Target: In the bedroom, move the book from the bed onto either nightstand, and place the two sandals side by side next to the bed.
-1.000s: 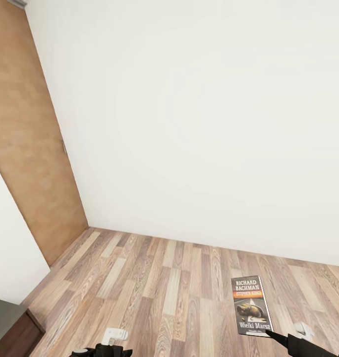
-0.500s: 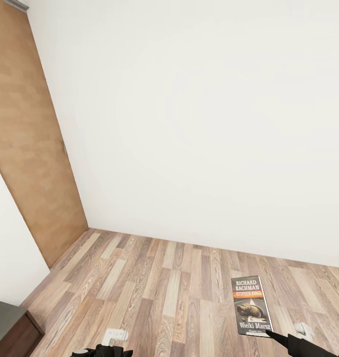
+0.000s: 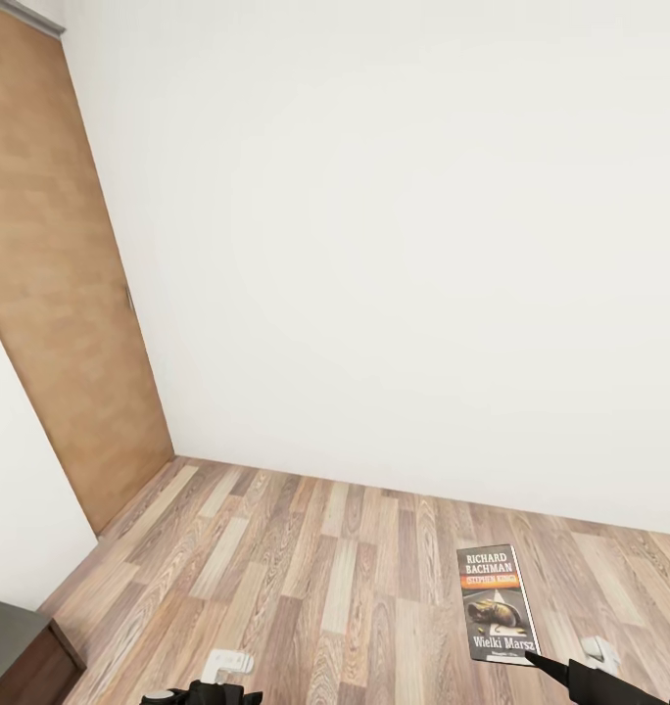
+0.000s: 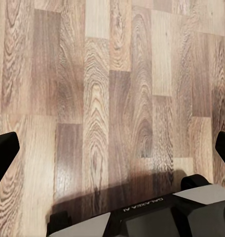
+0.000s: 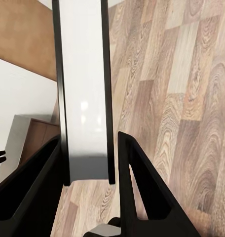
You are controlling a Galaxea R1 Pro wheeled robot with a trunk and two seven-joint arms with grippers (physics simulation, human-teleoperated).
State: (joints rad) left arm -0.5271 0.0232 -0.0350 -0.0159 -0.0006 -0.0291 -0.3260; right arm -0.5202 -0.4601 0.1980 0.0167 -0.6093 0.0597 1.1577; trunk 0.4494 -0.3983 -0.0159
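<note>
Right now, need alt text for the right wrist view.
The right pincer is shut on the book, seen edge-on with its white page block between dark covers. Behind it runs wood-plank floor, with a wooden door and a white wall beyond.

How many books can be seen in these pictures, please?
1. The book is held upright in the right gripper, above the wood floor; the right wrist view shows its white page edge between the fingers. Others may lie out of view.

Wood-plank floor [image 3: 306, 578] runs bare to the white wall [image 3: 394, 245].
</note>
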